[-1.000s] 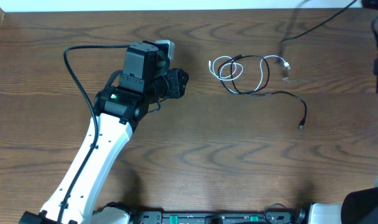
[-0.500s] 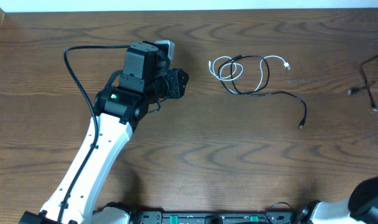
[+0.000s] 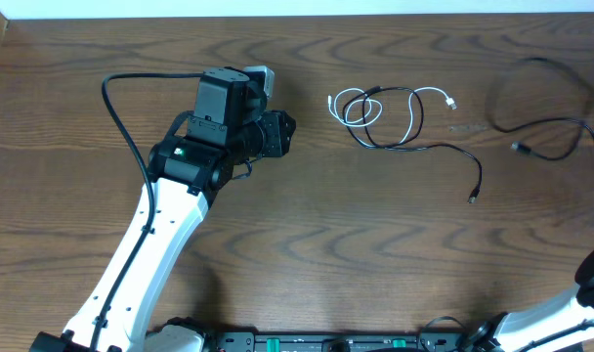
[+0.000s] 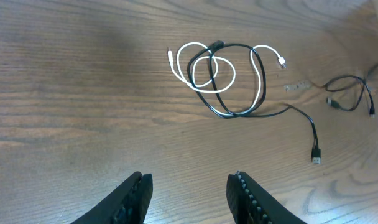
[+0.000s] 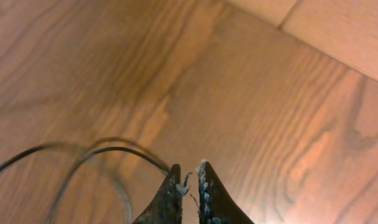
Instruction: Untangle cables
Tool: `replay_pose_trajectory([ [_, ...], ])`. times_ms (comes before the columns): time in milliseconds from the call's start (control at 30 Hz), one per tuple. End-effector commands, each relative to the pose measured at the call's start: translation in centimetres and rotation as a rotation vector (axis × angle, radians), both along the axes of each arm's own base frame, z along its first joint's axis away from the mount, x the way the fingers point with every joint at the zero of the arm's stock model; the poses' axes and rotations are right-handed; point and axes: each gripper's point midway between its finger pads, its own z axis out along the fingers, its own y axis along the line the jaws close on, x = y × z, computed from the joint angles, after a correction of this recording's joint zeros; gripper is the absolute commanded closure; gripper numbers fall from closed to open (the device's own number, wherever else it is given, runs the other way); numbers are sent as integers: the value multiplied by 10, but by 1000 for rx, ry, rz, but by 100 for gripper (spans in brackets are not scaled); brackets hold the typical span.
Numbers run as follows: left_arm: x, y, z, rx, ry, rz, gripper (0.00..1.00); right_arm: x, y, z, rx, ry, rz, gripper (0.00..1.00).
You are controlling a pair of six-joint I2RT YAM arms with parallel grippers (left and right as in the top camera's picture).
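Note:
The white cable point(image 3: 354, 106) and the black cable point(image 3: 479, 176) lie tangled in overlapping loops on the wooden table, right of centre. The black one's tail runs out to the lower right and ends in a plug. Both show in the left wrist view, white point(image 4: 204, 68) and black point(image 4: 313, 134). My left gripper point(image 3: 285, 132) is open and empty, left of the loops and apart from them; its fingers point(image 4: 189, 186) point toward them. My right gripper point(image 5: 188, 171) is shut over bare wood. It is out of the overhead view.
A thicker black wire point(image 3: 561, 124) curves over the table's right side, apart from the cables, and shows in the left wrist view point(image 4: 347, 81). A dark wire point(image 5: 114, 149) runs behind the right fingers. The table's far edge is at the top.
The thick black wire at the right has swung from the upper right corner down over the table. The left arm and the tangled cables have not moved.

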Motion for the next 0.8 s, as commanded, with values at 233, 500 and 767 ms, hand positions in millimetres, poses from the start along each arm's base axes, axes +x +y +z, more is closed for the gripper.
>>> replay_pose_trajectory([
  [233, 2, 2, 4, 16, -21, -2, 56, 39, 44, 4, 230, -211, 283, 64],
  [500, 2, 2, 4, 16, -20, -2, 56, 79, 160, -4, 306, -165, 744, 49],
  [767, 1, 2, 3, 18, -14, -2, 56, 64, 190, -72, 288, 103, 414, 52],
])
